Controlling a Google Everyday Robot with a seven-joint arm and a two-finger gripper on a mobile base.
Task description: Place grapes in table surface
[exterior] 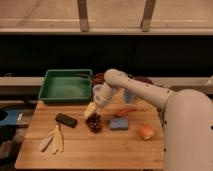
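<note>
The grapes (94, 123), a small dark reddish-brown bunch, lie on the light wooden table surface (90, 152) near its middle. My gripper (91, 110) hangs at the end of the white arm, just above and slightly behind the grapes, pointing down at them. I cannot tell whether it touches the bunch. The arm reaches in from the right across the back of the table.
A green tray (65, 86) stands at the back left. A black object (66, 120) lies left of the grapes and a blue sponge (119, 123) right of them. An orange-red fruit (146, 132), a thin orange piece (125, 111) and pale yellow pieces (52, 141) also lie on the table.
</note>
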